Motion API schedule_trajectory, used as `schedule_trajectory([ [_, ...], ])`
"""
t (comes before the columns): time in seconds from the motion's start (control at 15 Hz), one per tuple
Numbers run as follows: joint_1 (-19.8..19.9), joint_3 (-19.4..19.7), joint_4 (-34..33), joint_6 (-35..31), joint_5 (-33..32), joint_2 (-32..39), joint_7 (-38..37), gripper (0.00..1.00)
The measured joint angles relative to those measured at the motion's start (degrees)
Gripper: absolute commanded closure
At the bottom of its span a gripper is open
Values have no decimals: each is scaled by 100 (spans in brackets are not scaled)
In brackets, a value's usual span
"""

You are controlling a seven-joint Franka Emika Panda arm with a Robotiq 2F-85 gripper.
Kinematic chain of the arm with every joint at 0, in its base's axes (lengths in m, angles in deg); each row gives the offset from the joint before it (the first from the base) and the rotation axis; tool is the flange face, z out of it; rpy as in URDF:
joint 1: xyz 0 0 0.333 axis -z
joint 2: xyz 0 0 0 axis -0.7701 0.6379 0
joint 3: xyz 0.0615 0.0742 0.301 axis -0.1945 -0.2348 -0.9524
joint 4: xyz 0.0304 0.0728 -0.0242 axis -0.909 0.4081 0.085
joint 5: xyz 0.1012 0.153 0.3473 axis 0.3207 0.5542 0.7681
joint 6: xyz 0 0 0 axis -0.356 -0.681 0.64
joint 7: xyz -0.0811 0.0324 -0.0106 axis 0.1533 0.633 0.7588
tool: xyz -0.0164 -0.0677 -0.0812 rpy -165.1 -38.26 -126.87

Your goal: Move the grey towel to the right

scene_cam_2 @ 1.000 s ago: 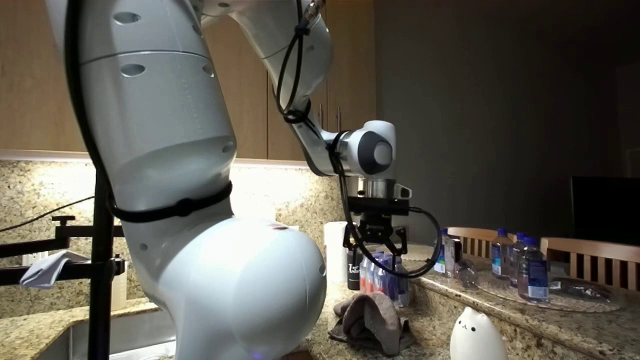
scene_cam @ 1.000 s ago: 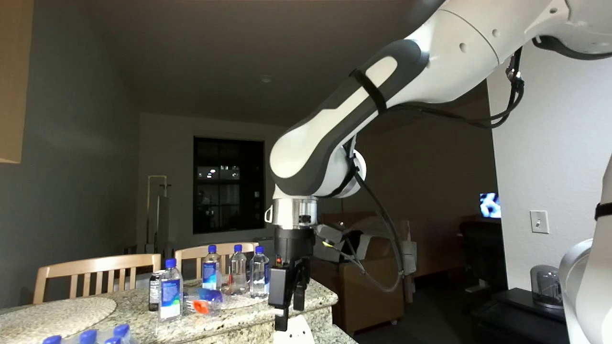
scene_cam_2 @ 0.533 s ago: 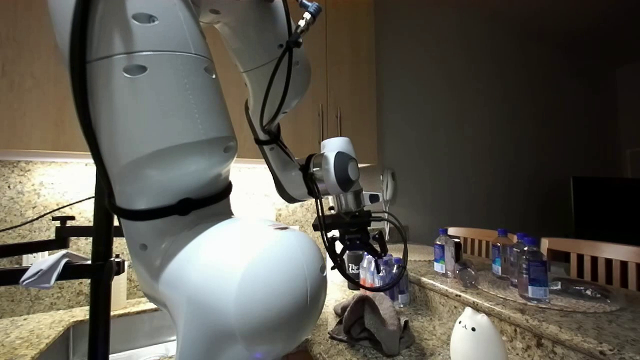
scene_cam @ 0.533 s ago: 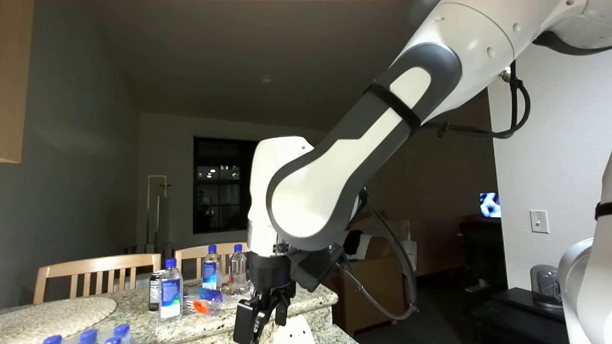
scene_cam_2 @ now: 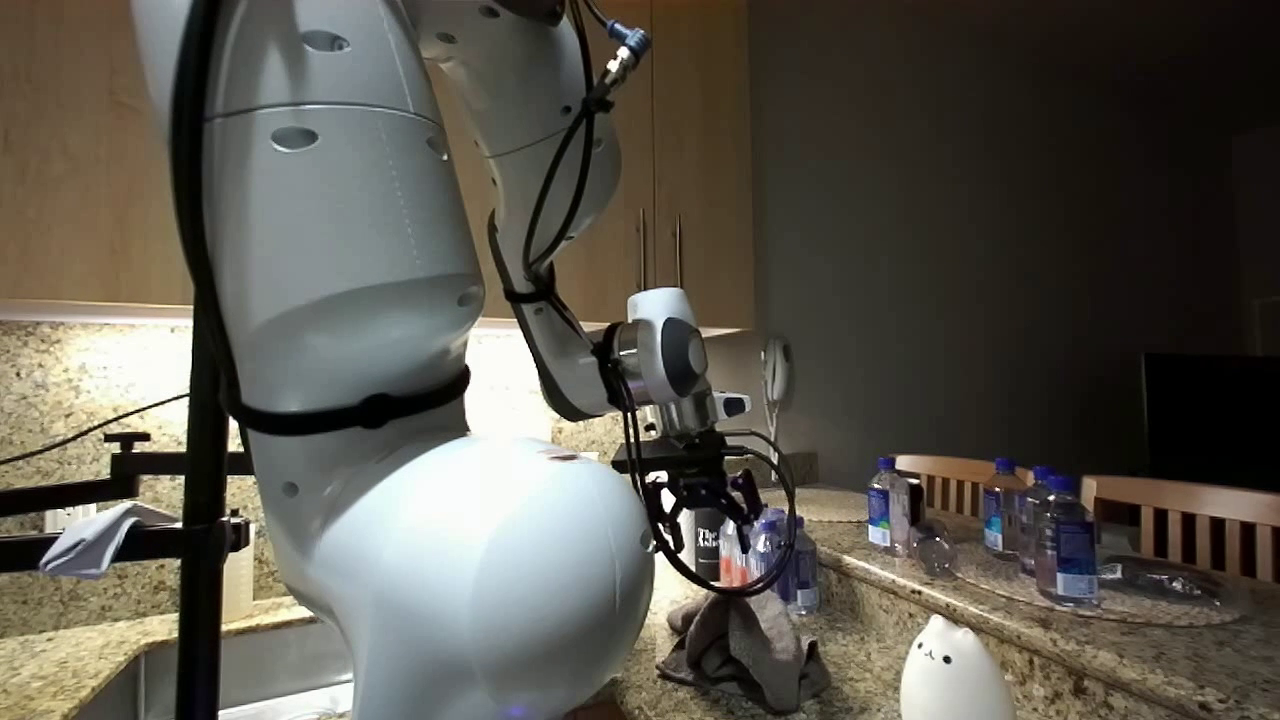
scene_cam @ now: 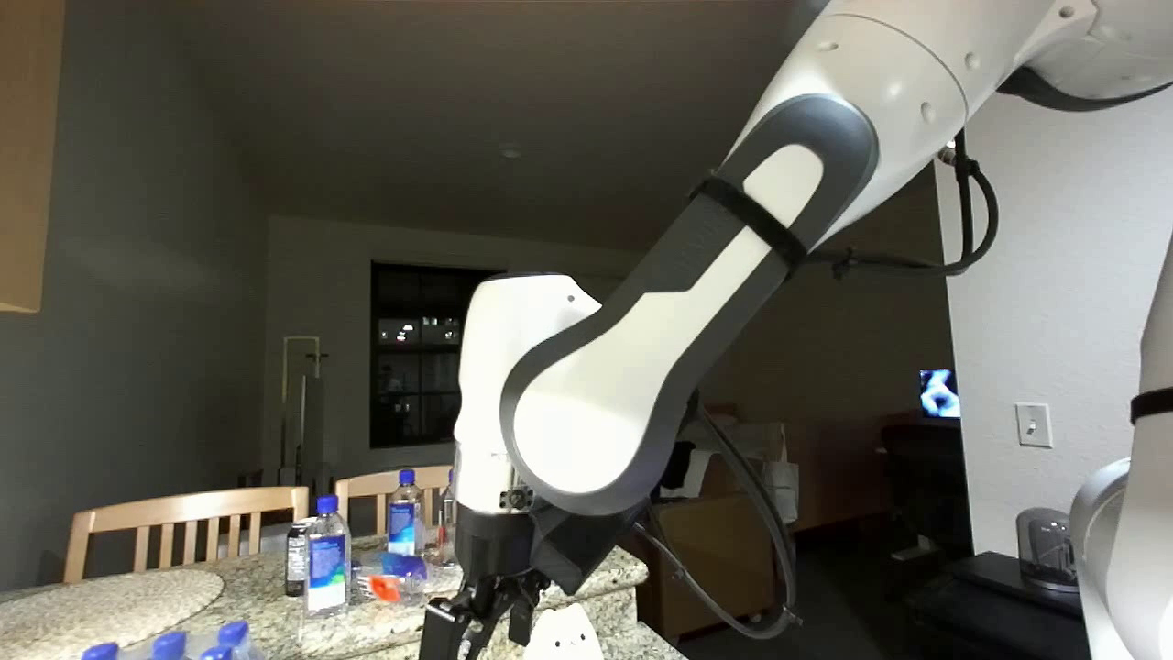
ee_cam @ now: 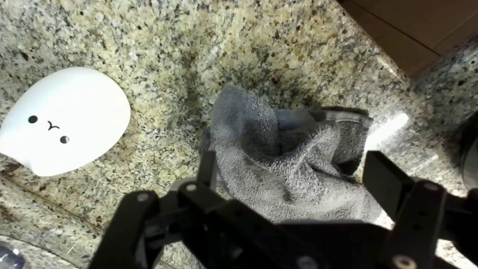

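Observation:
The grey towel (scene_cam_2: pixel 745 640) lies in a crumpled heap on the granite counter in an exterior view. In the wrist view the towel (ee_cam: pixel 257 175) fills the middle, with a raised fold at its upper left. My gripper (ee_cam: pixel 292 164) is open and empty, its two fingers wide apart with the towel showing between and beyond them. In an exterior view the gripper (scene_cam_2: pixel 710 540) hangs tilted above the towel, apart from it. In an exterior view the gripper (scene_cam: pixel 476 634) reaches the bottom edge, and the towel is out of view there.
A white cat-faced figure (ee_cam: pixel 74 119) stands beside the towel, and shows in an exterior view (scene_cam_2: pixel 950 675). Blue-capped bottles (scene_cam_2: pixel 803 575) and a dark tumbler (scene_cam_2: pixel 708 550) stand behind the towel. More bottles (scene_cam: pixel 327 559) stand on the raised counter ledge. A sink (scene_cam_2: pixel 250 670) lies left.
The gripper has moved down and to the left in both exterior views and has tilted. The arm's wrist has lowered. The towel has not moved.

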Motion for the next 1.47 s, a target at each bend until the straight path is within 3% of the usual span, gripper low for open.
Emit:
schedule_trajectory([
  [0.33,0,-4,-15,-87,0,11,0,0],
  [0.67,6,-37,-156,-1072,-238,340,4,0],
  [1.2,-435,-6,-849,-2536,-216,1913,1019,0],
  [1.47,-357,-85,-1562,-2667,-214,2723,1847,0],
])
